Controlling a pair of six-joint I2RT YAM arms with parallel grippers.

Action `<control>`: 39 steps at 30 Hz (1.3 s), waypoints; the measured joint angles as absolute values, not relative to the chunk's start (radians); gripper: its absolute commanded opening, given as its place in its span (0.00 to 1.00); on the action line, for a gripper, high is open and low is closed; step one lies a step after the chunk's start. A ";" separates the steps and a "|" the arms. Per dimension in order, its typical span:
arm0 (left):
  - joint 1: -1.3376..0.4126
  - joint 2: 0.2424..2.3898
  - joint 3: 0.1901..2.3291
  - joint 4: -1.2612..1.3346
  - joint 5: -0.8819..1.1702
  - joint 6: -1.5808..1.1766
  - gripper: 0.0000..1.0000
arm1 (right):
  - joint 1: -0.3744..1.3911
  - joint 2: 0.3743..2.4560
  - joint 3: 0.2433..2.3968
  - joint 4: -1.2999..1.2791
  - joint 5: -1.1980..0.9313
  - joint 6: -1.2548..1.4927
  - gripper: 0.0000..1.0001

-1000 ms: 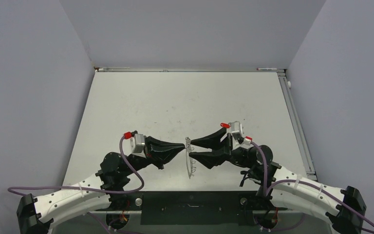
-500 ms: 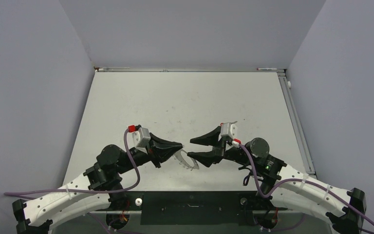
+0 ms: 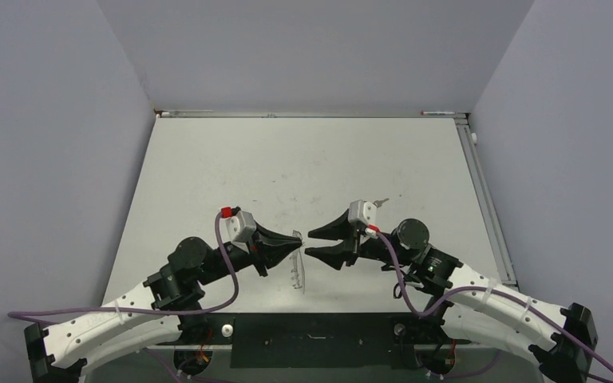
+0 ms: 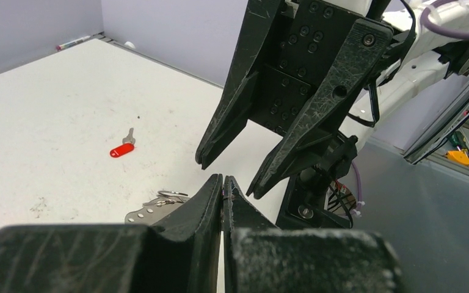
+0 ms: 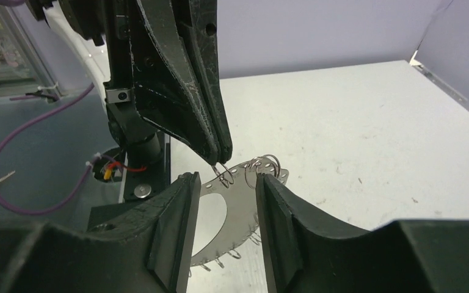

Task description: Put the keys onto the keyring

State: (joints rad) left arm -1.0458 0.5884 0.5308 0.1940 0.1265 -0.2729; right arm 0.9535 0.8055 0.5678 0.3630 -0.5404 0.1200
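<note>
The keyring (image 5: 239, 204) is a flat silvery hoop with small wire loops round its rim. It also shows in the top view (image 3: 297, 270) and the left wrist view (image 4: 149, 212). My left gripper (image 3: 298, 237) is shut on one rim loop (image 5: 222, 174), and the ring hangs below its tips (image 4: 222, 179). My right gripper (image 3: 309, 242) is open and empty, its fingers (image 5: 180, 220) either side of the ring's upper part without touching it. The red-headed key (image 4: 121, 149) lies on the table beyond the right gripper; only its silvery blade (image 3: 381, 203) shows from above.
The white tabletop (image 3: 303, 159) is walled in grey on three sides, with a metal rail (image 3: 487, 199) along its right edge. The black base plate (image 3: 311, 327) runs along the near edge between the arm bases.
The right gripper has shifted a little left. The keyring, upright between the grippers a second ago, swung flatter and now hangs upright again from the left gripper's tips. The right gripper stayed open.
</note>
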 measured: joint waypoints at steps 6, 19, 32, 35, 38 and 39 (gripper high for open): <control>-1.046 0.611 0.490 0.221 0.126 -0.273 0.00 | 0.911 0.846 0.569 0.316 -0.611 0.096 0.33; -1.046 0.614 0.488 0.244 0.128 -0.273 0.00 | 0.883 0.905 0.588 0.312 -0.721 0.089 0.26; -1.046 0.617 0.488 0.272 0.135 -0.277 0.00 | 0.883 0.947 0.590 0.313 -0.771 0.093 0.05; -1.046 0.617 0.488 0.286 0.135 -0.277 0.00 | 0.883 0.956 0.590 0.315 -0.773 0.094 0.05; -1.046 0.616 0.486 0.292 0.128 -0.278 0.02 | 0.883 0.963 0.590 0.315 -0.759 0.093 0.05; -1.046 0.613 0.482 0.294 0.114 -0.278 0.08 | 0.883 0.963 0.589 0.316 -0.749 0.093 0.05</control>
